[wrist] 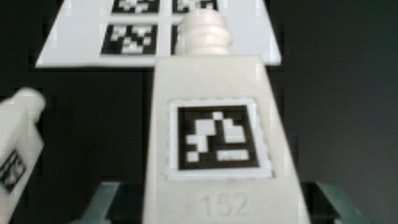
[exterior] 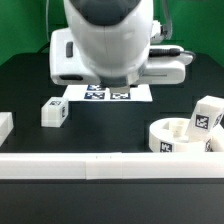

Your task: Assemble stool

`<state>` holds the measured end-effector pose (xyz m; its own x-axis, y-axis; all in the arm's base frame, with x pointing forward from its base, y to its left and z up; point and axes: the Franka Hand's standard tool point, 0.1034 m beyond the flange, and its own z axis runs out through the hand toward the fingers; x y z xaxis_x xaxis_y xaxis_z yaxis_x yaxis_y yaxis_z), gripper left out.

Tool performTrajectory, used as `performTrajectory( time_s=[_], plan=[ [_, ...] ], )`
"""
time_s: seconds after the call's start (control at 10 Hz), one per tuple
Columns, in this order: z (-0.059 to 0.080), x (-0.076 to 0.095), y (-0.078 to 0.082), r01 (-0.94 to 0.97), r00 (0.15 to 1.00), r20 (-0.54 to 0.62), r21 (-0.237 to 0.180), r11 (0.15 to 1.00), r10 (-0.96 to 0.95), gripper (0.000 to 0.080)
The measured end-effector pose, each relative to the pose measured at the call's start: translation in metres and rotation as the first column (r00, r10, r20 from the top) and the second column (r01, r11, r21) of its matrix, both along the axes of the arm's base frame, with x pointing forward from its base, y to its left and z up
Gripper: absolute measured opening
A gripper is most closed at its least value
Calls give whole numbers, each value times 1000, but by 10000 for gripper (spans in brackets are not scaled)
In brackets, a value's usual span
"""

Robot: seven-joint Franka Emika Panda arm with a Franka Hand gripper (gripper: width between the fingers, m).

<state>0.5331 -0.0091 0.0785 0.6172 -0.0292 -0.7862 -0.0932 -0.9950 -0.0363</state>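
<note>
The gripper [wrist: 217, 203] is closed on a stool leg: in the wrist view its two fingers [wrist: 107, 203] press against either side of the held leg [wrist: 217, 120], at the wide end below the black-and-white tag. The leg's narrow pegged end points toward the marker board [wrist: 151, 40], which lies flat on the black table [exterior: 30, 80].

A second leg [wrist: 22, 135] shows just beside the held one, apart from it. In the exterior view this second leg [exterior: 54, 113] lies on its own toward the exterior view's left, near the marker board's [exterior: 107, 94] left corner.

The bulky white arm [exterior: 105, 40] fills the middle and hides the grip from that side.

The round seat [exterior: 172, 135] sits on the exterior view's right, close to the long white bar [exterior: 90, 166] along the near edge. A third leg [exterior: 207, 118] stands tilted at the seat's far right; whether it rests on the rim or just behind it I cannot tell.
</note>
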Motion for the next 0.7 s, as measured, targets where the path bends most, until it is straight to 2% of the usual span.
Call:
performTrajectory(
  time_s=[0.1, 0.2, 0.3, 0.5, 0.6, 0.7],
  plan=[
    [-5, 3, -1, 2, 1000, 24, -4, 1000, -2, 337],
    [-7, 16, -1, 0, 992, 130, -13, 1000, 1, 337],
    [-3, 17, 1, 3, 983, 185, -16, 1000, -1, 337],
    [13, 30, 12, 5, 948, 319, 3, 1000, -5, 337],
    [15, 38, 10, 20, 912, 410, 10, 1000, -22, 337],
    [13, 38, 8, 24, 882, 471, -1, 1000, -21, 337]
  ],
)
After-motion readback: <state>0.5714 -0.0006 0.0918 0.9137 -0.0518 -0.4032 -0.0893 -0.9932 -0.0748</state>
